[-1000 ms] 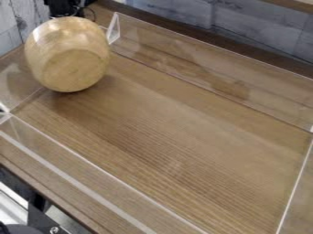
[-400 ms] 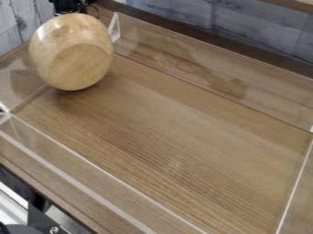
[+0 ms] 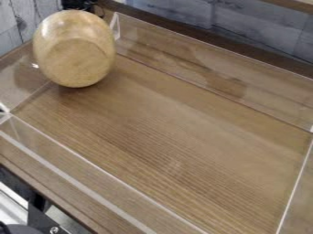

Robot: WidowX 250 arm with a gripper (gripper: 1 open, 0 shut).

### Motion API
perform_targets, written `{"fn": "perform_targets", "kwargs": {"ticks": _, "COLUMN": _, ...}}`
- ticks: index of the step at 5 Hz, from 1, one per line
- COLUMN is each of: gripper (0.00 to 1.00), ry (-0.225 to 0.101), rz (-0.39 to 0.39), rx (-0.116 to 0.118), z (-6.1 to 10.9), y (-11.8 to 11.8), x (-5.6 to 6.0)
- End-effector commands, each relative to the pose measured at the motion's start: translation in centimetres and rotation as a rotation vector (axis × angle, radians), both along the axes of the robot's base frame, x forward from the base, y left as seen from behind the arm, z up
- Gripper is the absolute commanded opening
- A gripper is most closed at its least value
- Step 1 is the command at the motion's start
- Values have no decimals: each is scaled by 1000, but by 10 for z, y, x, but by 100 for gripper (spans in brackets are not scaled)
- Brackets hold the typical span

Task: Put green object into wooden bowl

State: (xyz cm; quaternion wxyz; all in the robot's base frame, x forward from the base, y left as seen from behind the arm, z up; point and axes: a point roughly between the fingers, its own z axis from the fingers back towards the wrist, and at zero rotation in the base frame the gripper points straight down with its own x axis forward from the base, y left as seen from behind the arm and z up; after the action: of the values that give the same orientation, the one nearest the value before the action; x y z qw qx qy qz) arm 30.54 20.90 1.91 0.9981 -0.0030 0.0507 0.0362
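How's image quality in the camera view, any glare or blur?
Camera view: low resolution, soft throughout; pale glare streaks on the clear acrylic walls; the round light-tan wooden bowl, underside toward the lens, is evenly lit with only a faint shadow on the wood-grain tabletop.

Wooden bowl (image 3: pixel 75 49) tipped up, underside outward, on wooden table (image 3: pixel 171 137)

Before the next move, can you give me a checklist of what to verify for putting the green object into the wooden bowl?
1. Green object located: not ok, it shows nowhere in the camera view.
2. Wooden bowl opening upward: not ok, its rounded underside faces the camera.
3. Bowl inside the clear-walled tray: ok, at the far left corner.
4. Gripper state: cannot tell, only a dark edge shows above the bowl.
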Motion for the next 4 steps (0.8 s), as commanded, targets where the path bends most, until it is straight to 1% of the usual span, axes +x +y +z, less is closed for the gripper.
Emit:
{"fn": "perform_targets", "kwargs": {"ticks": 1, "gripper": 0, "ry": 43, "rz": -50, "rx": -19, "z": -13, "y": -7, "x": -3}}
{"fn": "perform_targets", "kwargs": {"ticks": 2, "gripper": 0, "ry": 55, "rz": -77, "rx": -19, "z": -14, "y": -7, "x": -4}}
{"fn": "perform_targets", "kwargs": {"ticks": 4, "gripper": 0, "ry": 79, "rz": -95, "rx": -18, "z": -14, "y": -7, "x": -8}}
